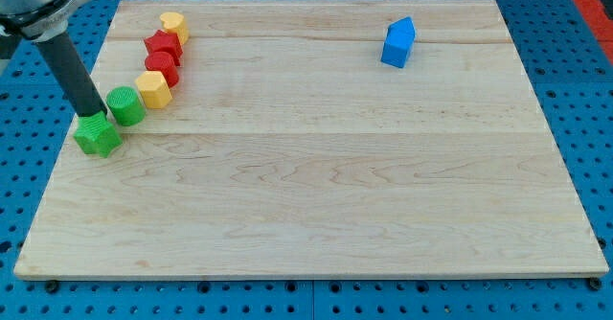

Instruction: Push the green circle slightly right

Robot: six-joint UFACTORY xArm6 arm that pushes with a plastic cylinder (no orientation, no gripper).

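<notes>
Over at the view's left edge of the pale wooden bench (pixel 316 167), the dark rod comes down at a slant and my tip (pixel 99 115) ends just at the upper edge of a green star-like block (pixel 98 135), touching it or nearly so. The green circle block (pixel 125 105) — the one to be moved — sits immediately to the tip's right, close enough that I cannot tell whether they touch. There is no pincer on this arm at all, only the plain rod, so nothing is apart or clamped.

From the green circle a short chain runs up toward the view's top: a yellow hexagon-like block (pixel 153 88) pressed against the circle's right side, then two red blocks (pixel 163 56) of a shape I cannot make out, then a small yellow block (pixel 173 23) near the top edge. Well apart, toward the view's top right, stand two blue blocks close together, a triangle behind a cube.

As I judge it, the tip is placed on the correct side — left of the circle — but the push itself looks undone. What remains is a short rightward nudge, and the yellow hexagon will likely be shoved along.
</notes>
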